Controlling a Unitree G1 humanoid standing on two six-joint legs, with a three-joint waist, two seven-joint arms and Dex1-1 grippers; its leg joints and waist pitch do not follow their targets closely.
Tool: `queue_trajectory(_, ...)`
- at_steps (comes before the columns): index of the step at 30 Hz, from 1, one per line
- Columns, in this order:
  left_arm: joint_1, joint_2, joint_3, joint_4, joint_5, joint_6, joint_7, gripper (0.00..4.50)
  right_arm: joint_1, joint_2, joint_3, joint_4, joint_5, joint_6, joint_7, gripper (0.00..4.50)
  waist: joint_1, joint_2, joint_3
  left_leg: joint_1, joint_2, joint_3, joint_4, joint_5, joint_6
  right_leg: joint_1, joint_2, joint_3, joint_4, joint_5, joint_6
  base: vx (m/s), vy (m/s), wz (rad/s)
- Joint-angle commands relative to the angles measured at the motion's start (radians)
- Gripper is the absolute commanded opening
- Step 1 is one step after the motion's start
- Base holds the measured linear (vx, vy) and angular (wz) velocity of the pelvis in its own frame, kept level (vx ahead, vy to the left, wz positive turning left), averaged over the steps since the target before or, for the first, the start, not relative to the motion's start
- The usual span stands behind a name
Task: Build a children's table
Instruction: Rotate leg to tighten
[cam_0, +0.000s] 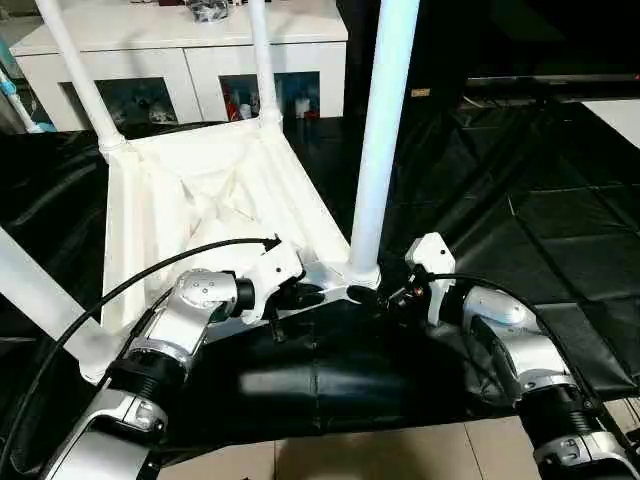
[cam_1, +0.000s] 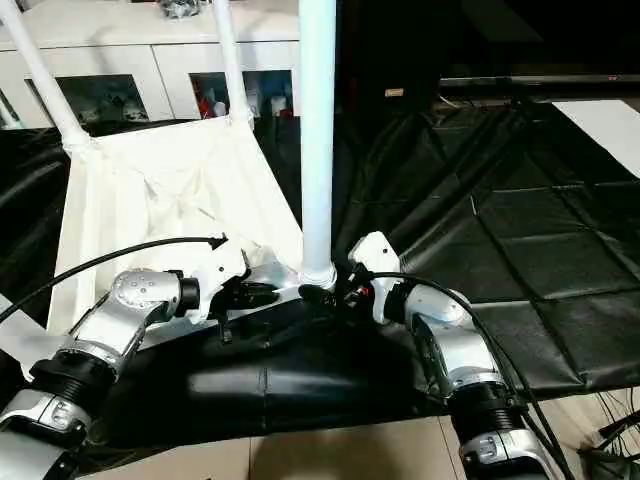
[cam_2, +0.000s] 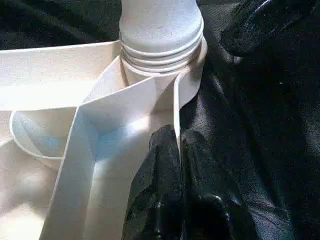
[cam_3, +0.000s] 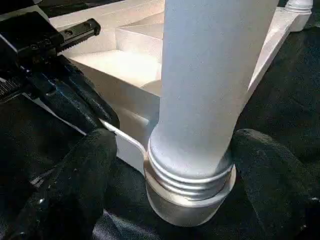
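Black cloth covers the counter (cam_0: 560, 230), creased and shiny, and on it lies the children's table (cam_0: 200, 190) upside down, ribbed underside up. One leg (cam_0: 385, 120) stands upright in the near right corner socket (cam_0: 362, 272), threaded end seated in the collar. Two more legs (cam_0: 262, 55) rise from the far corners, toward the white cabinet (cam_0: 180, 50) with glass doors behind the table.

At that near socket, the left end effector (cam_2: 179, 150) has its fingers pressed together on the thin rim of the table top just beside the collar. The right end effector (cam_3: 170, 170) has its fingers (cam_3: 85, 175) spread wide either side of the leg's base, close to the collar; whether they touch it I cannot tell. A black cable (cam_0: 130, 280) loops over the left forearm across the table's edge. Tiled floor (cam_0: 400, 450) shows below the cloth's hem.
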Motion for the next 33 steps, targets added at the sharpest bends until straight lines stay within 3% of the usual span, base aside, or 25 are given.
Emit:
queue_trajectory(1,0.031,-0.006,-0.032,0.034,0.013,0.008,-0.004,0.00,0.008,0.008,0.040,0.000,-0.008,0.012,0.017,3.86,0.008,-0.014,-0.059,0.004,0.043,-0.018,-0.054,-0.150,0.109,0.052,-0.049,0.029,-0.051,-0.055,-0.271,0.000,0.000,0.00)
queue_trajectory(33,0.031,-0.006,-0.032,0.034,0.013,0.008,-0.004,0.00,0.008,0.008,0.040,0.000,-0.008,0.012,0.017,3.86,0.008,-0.014,-0.059,0.004,0.043,-0.019,-0.054,-0.154,0.108,0.051,-0.049,0.029,-0.052,-0.062,-0.270,0.000,0.000,0.00)
